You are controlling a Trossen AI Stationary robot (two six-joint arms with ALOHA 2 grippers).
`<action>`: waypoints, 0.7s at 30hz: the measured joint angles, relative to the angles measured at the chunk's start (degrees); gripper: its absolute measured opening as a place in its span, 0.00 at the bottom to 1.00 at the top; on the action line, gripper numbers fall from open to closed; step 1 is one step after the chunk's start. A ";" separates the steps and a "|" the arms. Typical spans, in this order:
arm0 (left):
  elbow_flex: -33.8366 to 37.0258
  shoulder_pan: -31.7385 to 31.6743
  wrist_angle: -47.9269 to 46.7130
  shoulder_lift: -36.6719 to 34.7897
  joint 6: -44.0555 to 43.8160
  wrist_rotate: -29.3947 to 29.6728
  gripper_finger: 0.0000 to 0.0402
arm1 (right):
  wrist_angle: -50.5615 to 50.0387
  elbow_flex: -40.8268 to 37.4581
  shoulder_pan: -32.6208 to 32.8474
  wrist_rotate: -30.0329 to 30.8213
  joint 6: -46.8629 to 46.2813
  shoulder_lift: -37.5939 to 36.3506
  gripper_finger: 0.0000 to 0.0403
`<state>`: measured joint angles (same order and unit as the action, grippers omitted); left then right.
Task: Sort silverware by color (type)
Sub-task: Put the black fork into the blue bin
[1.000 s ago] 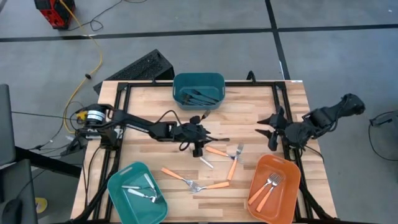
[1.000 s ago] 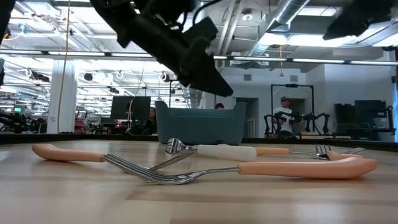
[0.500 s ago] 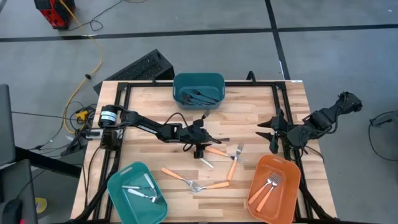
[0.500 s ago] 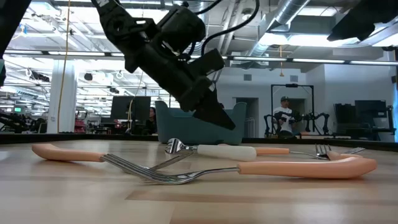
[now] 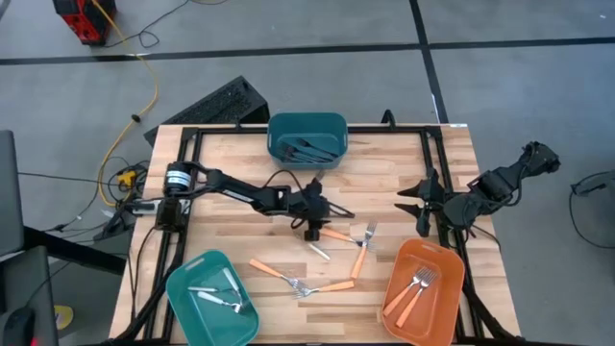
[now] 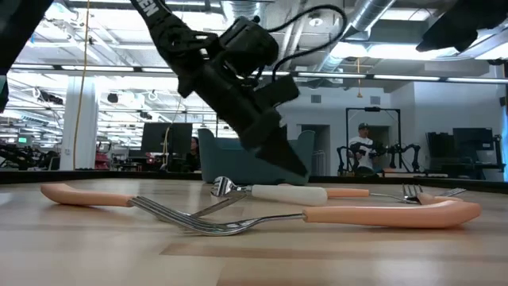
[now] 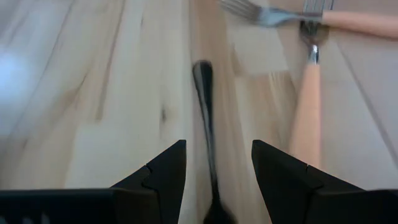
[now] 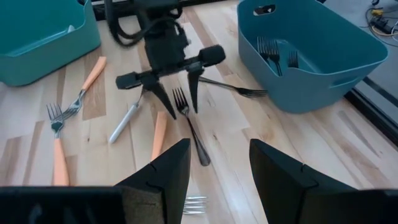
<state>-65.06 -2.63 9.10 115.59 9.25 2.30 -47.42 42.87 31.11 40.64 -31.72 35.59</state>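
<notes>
Left gripper (image 5: pixel 329 213) fingers spread astride a slim dark fork (image 7: pixel 206 112); right gripper (image 5: pixel 415 206) fingers open.

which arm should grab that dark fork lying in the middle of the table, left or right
Left. The left gripper already hangs open right over the dark fork, one finger on each side of it. The right gripper waits open at the table's right edge, beside the orange bin.

open left gripper (image 7: pixel 214 168) straddling dark utensil (image 7: pixel 206 118), orange-handled forks (image 7: pixel 305 112) beside

left hand (image 5: pixel 317 220): fingers apart, low mid-table | right hand (image 5: pixel 424 204): fingers apart, waiting at right edge
</notes>
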 joint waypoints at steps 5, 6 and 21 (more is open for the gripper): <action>-0.77 -0.14 -0.43 1.68 -0.11 1.95 0.42 | 0.08 -0.04 -0.01 -0.02 -0.16 -0.04 0.47; -0.72 -0.25 -0.41 1.80 -0.46 2.09 0.42 | 0.07 -0.04 0.00 -0.03 -0.17 0.03 0.47; -0.71 -1.03 -5.08 2.56 -2.92 -0.76 0.30 | 0.15 -0.04 -0.02 -0.07 -0.22 0.07 0.47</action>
<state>-65.78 -3.66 4.01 118.15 6.33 1.54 -47.27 42.83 31.09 40.58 -31.94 35.66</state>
